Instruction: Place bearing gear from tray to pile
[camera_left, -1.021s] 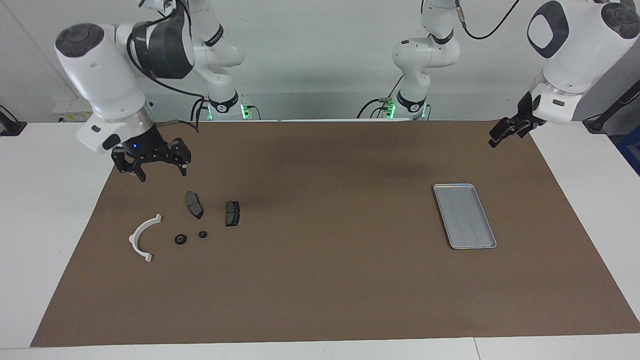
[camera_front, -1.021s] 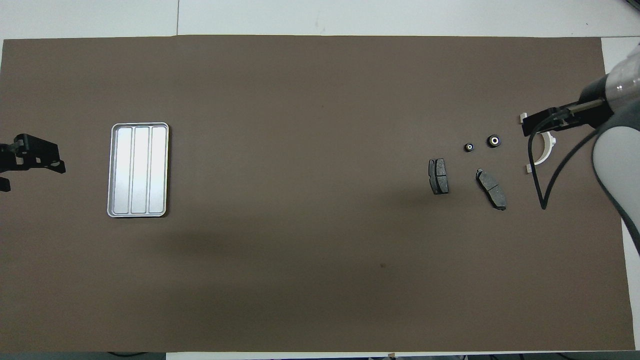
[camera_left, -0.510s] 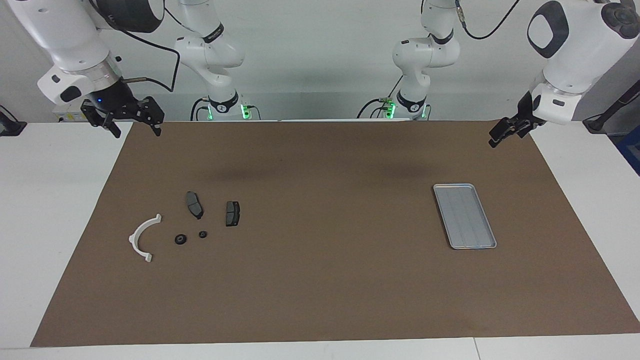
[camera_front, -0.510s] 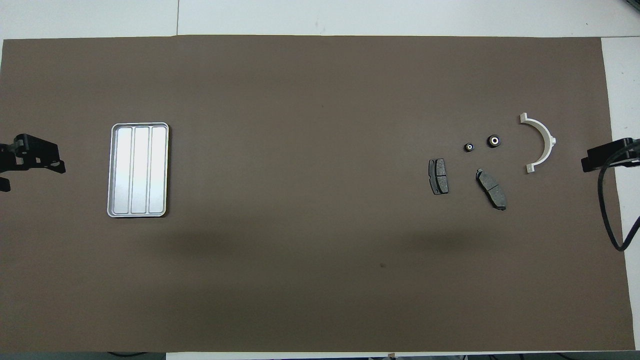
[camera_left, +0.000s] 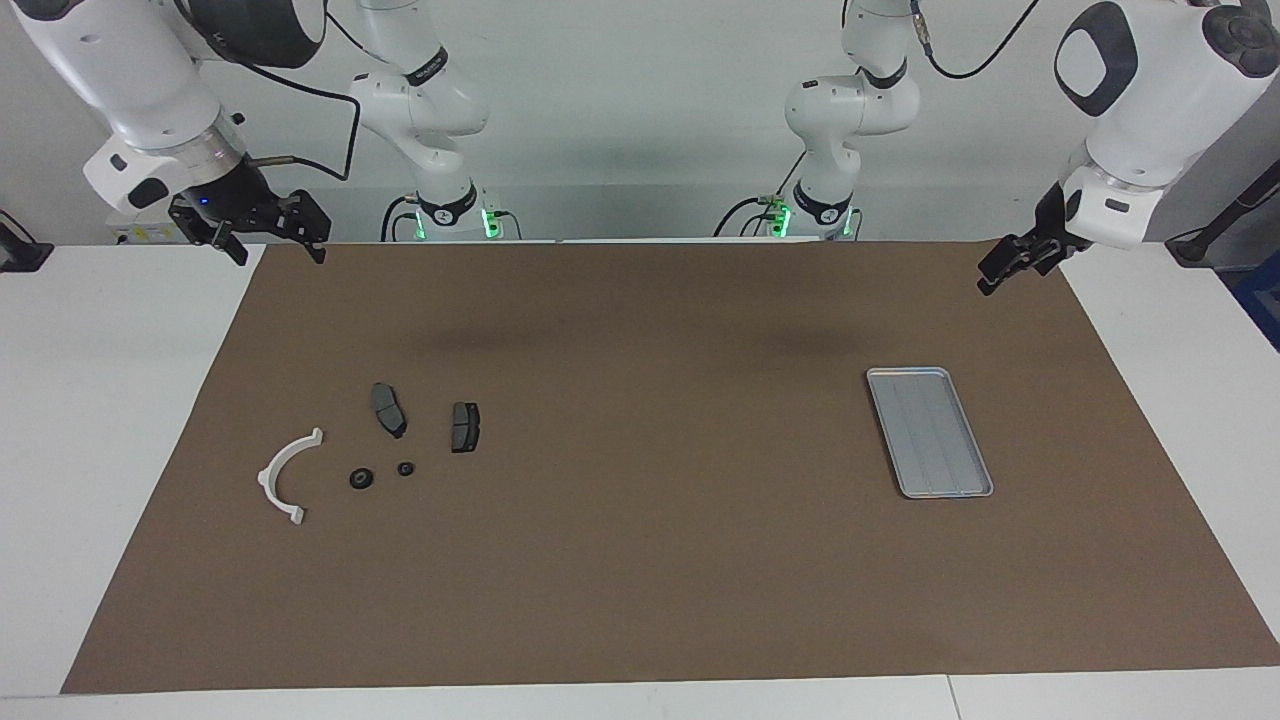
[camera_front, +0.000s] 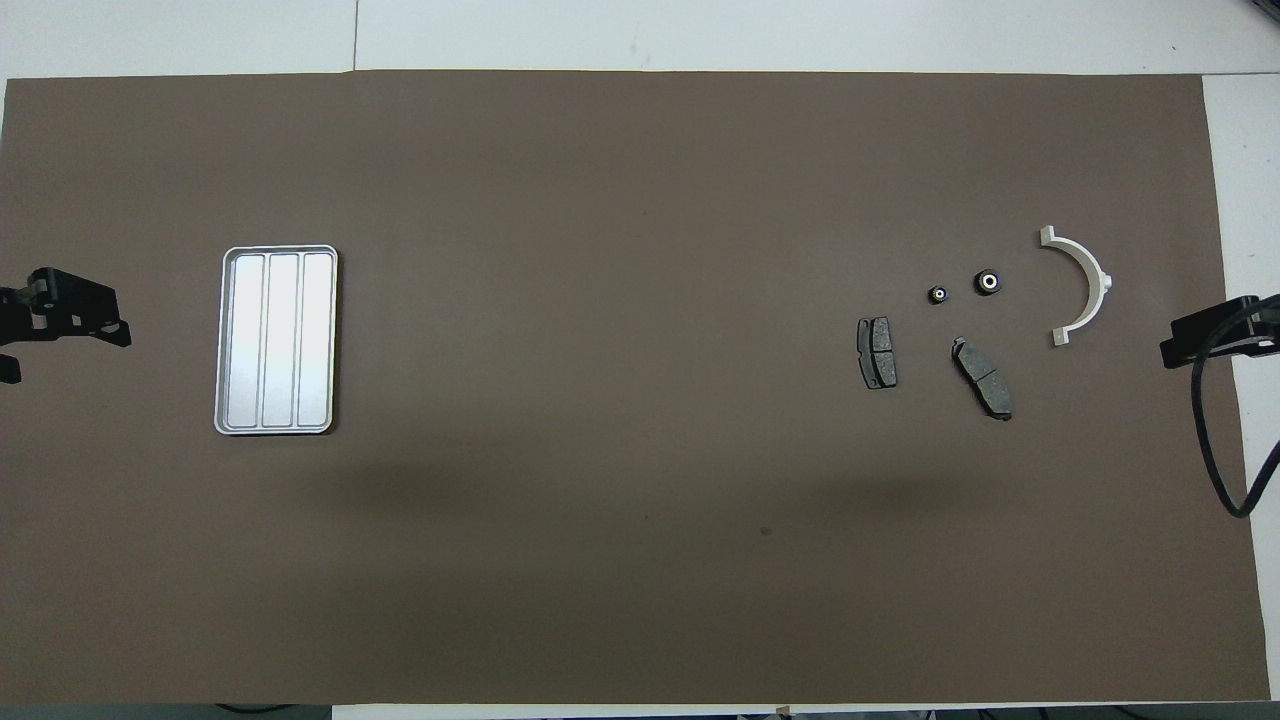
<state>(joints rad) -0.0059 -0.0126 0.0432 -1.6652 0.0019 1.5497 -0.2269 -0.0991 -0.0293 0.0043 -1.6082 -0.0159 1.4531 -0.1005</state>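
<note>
The tray (camera_left: 929, 431) lies bare, and two small bearing gears (camera_left: 361, 479) sit in the pile (camera_left: 385, 445) beside the white bracket (camera_left: 285, 475) (toward the right arm's end), so the task seems done. Right claw (camera_left: 268, 245) and left claw (camera_left: 1001, 268) hang open, empty, over the tabletop's edges.

The right claw (camera_left: 268, 240) is hanging in the air over the table (camera_left: 120, 400) edge at the right arm's end, its fingers spread apart and holding nothing, its wrist angling down from a raised forearm. The left claw (camera_left: 1010, 262) is hanging over the table edge at the left arm's end, fingers apart and empty, the arm waiting with its wrist tilting downward.
</note>
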